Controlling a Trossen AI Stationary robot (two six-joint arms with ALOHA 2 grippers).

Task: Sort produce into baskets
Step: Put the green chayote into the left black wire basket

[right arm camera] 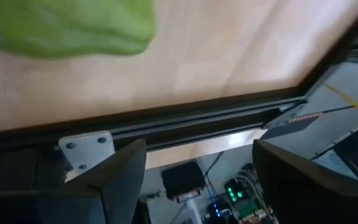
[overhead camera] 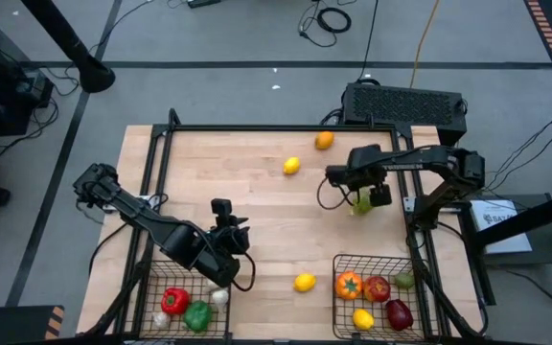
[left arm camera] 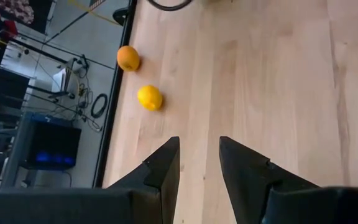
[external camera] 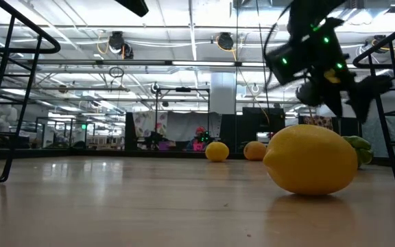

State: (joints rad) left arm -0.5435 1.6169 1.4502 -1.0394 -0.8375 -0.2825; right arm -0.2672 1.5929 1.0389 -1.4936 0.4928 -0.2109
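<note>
Two black wire baskets stand at the near edge. The left basket holds a red pepper, a green pepper and white garlic. The right basket holds an orange tomato, red apples and a lemon. Loose on the table lie a lemon, an orange, a near lemon and a green pepper. My right gripper hangs open just above that pepper. My left gripper is open above the left basket's far edge, nothing between its fingers.
A black frame rail runs along the table's right edge, close to my right gripper. A black box sits beyond the far right corner. Bare wood lies between the two arms.
</note>
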